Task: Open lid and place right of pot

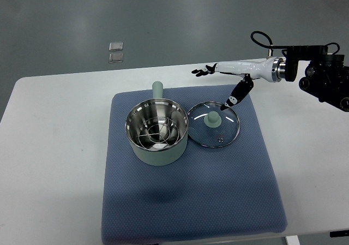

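Observation:
A pale green pot (pixel 156 131) with a steel inside and a green handle stands uncovered on the blue mat (pixel 191 201). Its glass lid (pixel 214 125), with a green knob, lies flat on the mat right of the pot, its rim touching the pot's side. My right hand (pixel 221 84) hovers above and behind the lid, fingers spread and holding nothing. One dark fingertip (pixel 226 106) points down near the lid's far rim. The left arm is out of view.
The mat lies on a white table (pixel 49 147). Two small clear square things (pixel 115 52) lie on the grey floor beyond the table's far edge. The right arm's black joint (pixel 327 76) hangs over the table's right end.

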Motion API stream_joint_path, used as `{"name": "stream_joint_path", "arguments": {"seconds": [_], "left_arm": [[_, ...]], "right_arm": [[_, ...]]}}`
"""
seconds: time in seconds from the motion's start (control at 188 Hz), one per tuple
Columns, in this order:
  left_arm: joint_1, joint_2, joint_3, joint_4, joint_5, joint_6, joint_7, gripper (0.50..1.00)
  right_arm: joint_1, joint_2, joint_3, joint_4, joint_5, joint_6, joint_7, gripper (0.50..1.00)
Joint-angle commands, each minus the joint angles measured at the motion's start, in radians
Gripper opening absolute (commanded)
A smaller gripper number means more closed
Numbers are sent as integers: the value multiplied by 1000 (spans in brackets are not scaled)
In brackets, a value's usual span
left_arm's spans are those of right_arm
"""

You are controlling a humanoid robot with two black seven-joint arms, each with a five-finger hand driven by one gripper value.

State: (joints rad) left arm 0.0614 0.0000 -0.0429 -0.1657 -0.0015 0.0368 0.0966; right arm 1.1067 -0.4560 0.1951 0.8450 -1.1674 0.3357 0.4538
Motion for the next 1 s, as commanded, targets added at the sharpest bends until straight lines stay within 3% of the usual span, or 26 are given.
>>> {"name": "stream_joint_path", "arguments": {"seconds": [0.0, 0.021, 0.027, 0.207, 0.308, 0.541, 0.992], "left_arm": [[0, 0, 0, 0, 0, 0, 0, 1000], [0, 0, 0, 0, 0, 0, 0, 1000], [0, 0, 0, 0, 0, 0, 0, 1000], [0, 0, 0, 0, 0, 0, 0, 1000], [0, 0, 0, 0, 0, 0, 0, 1000], [0, 0, 0, 0, 0, 0, 0, 1000], [0, 0, 0, 0, 0, 0, 0, 1000]], "right_arm": [[-2, 14, 15, -20, 153, 35, -53, 928], [-2, 14, 15, -20, 153, 35, -53, 928], [-10, 42, 24, -33, 284, 48, -108, 928], [-68, 83, 124, -110, 808, 45, -365, 930], [-94, 85, 168, -145, 1041, 42, -435, 930], [-136, 117, 176, -164, 1371, 35, -466, 930], [-162, 143, 178, -184, 1399, 42, -455, 932]]}}
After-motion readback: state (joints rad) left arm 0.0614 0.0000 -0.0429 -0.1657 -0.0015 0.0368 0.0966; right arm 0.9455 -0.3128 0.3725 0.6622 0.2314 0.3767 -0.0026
